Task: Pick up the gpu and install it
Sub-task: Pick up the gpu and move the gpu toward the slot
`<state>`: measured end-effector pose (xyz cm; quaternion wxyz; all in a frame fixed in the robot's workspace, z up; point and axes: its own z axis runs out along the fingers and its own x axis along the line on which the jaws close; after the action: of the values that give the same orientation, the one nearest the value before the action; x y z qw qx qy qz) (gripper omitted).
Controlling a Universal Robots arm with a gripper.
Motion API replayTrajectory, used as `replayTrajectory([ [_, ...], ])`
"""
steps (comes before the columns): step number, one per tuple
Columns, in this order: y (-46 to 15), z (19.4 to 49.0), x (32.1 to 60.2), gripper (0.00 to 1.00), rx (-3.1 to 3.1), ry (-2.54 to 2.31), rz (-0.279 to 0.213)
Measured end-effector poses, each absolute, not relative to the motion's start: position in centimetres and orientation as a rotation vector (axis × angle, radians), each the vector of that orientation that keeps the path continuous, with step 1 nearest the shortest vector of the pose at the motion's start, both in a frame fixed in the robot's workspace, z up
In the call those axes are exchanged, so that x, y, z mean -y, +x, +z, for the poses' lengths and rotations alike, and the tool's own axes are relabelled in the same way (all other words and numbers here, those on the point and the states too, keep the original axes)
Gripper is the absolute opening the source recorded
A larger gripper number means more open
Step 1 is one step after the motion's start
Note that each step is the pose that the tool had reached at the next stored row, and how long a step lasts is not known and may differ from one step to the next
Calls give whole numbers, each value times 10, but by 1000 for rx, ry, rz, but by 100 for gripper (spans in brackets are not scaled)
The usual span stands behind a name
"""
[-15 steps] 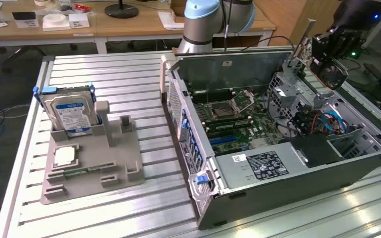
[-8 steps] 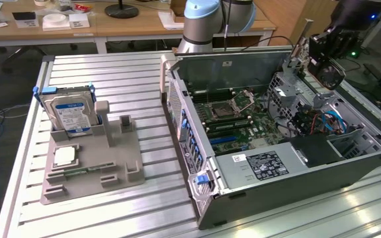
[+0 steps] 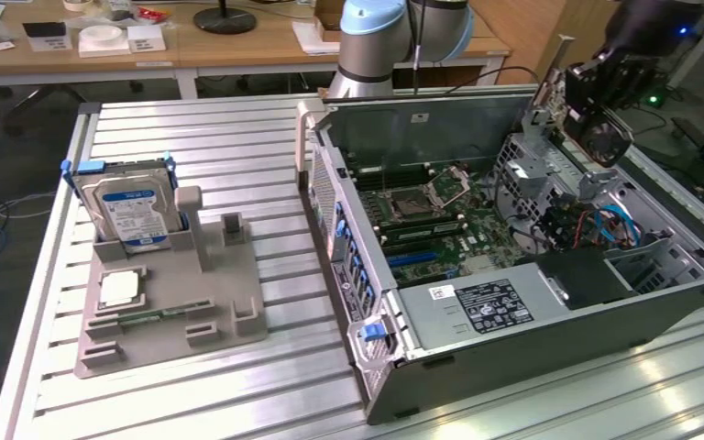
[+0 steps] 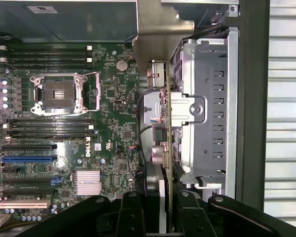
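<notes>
The black gripper point(image 3: 576, 104) is clamping the gpu point(image 3: 550, 95) between its fingers and holding it in the air over the open computer case point(image 3: 365, 275), toward the exterior view's right, above the case's rear corner. The card is thin and flat and is standing on edge, with its narrow silver bracket rising steeply beside the gripper. In the wrist view the gripper point(image 4: 160, 210) is showing dark, rounded finger links closed against both faces of the gpu point(image 4: 169, 148), which is appearing as a slim green edge. That edge is running out from the fingers, crosswise to the long expansion slots point(image 4: 29, 159). Below it, the green motherboard point(image 4: 113, 123) is meeting a perforated silver drive cage point(image 4: 207, 108), and loose cables are curling between them. A square processor socket point(image 4: 61, 94) and a small ribbed heatsink point(image 4: 86, 181) are lying farther off. On the ribbed aluminium counter point(image 3: 205, 137), well apart from the case, a grey moulded fixture point(image 3: 193, 302) is holding a silver hard drive point(image 3: 132, 213) with a blue label upright.
</notes>
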<state>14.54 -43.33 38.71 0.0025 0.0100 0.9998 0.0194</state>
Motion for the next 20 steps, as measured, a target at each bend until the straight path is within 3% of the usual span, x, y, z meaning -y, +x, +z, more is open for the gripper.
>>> replayTrajectory([
  [20, 120, 387, 433, 28, -3136, 32, 61],
])
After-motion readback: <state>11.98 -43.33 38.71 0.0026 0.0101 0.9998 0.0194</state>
